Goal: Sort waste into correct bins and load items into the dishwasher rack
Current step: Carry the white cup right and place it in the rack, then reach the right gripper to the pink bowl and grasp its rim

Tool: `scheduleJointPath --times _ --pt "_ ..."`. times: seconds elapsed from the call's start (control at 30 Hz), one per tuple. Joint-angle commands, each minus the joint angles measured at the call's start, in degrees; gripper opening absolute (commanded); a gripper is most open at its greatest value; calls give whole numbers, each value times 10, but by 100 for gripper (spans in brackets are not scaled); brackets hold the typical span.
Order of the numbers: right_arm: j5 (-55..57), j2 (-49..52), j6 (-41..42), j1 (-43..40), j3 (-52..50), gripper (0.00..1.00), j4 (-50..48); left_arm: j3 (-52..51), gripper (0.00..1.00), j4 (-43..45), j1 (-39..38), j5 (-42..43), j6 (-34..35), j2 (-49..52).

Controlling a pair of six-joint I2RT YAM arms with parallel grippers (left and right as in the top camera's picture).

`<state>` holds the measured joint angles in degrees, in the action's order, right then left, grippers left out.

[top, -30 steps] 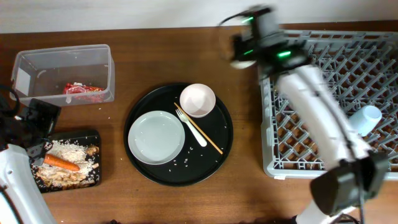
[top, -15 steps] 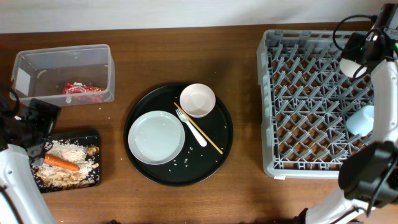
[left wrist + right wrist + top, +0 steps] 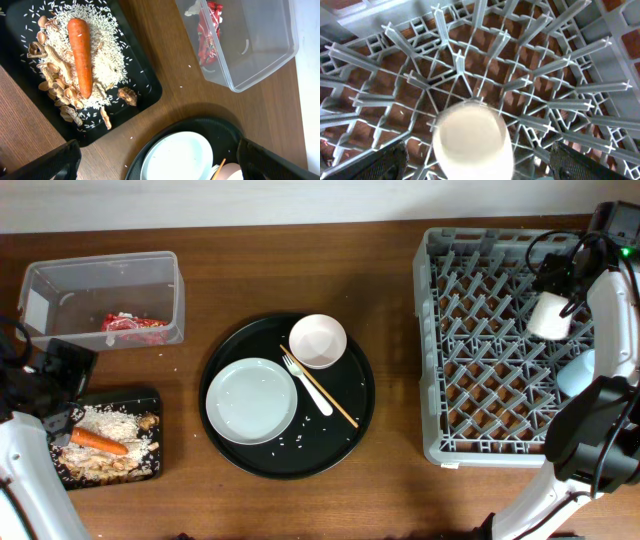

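Jaws of the right gripper are spread wide over the dishwasher rack, the small white cup between them apparently being released, seemingly so that it is left on the pegs. The left gripper is held open, empty, above the black tray of rice and carrot; the red snack wrapper is contained in the clear tub.

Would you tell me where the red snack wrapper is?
The wrapper lies in the clear tub, upper left in the overhead view, near the black tray.
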<state>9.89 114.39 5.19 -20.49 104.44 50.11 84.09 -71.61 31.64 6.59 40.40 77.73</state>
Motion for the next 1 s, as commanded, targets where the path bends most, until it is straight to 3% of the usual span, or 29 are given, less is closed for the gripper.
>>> scheduleJointPath --times 0.0,0.17,0.4,0.53,0.73,0.97 --pt "10 -50 15 0 7 93 5 0 99 0 3 -4 7 -2" --pt "-96 -143 36 16 7 93 20 0 99 0 3 -4 7 -2" --pt "-420 -249 6 130 7 93 81 0 99 0 3 -4 7 -2" --pt "-395 -241 -31 251 6 92 110 0 99 0 3 -4 7 -2" --pt "-190 -138 -30 459 5 73 111 0 99 0 3 -4 7 -2" --pt "-143 14 16 540 5 66 24 0 99 0 3 -4 7 -2"
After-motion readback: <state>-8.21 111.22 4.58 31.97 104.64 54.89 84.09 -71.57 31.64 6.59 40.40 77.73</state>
